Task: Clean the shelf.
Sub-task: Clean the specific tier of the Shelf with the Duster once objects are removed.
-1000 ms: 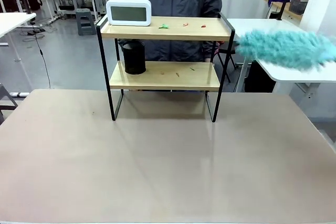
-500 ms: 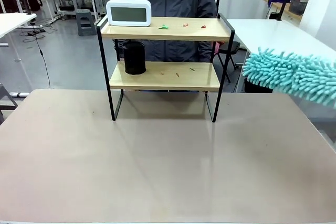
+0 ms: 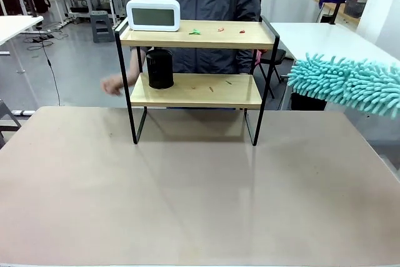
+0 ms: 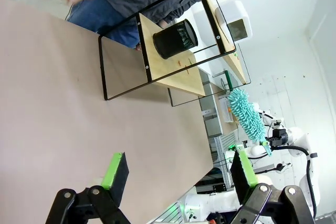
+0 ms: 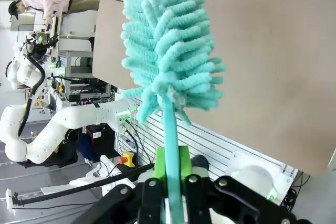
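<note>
Right tool (image 5: 170, 165) clamped on fluffy teal duster (image 5: 168, 51), left tool (image 4: 178, 170) spread empty, wooden shelf (image 3: 237, 96)

The person's hand (image 3: 112, 85) has come into view left of the shelf's (image 3: 194, 95) lower board — the teal duster (image 3: 347, 84) now hangs lower than a second ago.

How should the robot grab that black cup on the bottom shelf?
Probably by its round sides, about halfway up, coming straight in from the robot's side. The black mesh cylinder cup stands upright on the lower wooden board, and the upper board sits close over its rim, so reaching from above looks blocked.
</note>
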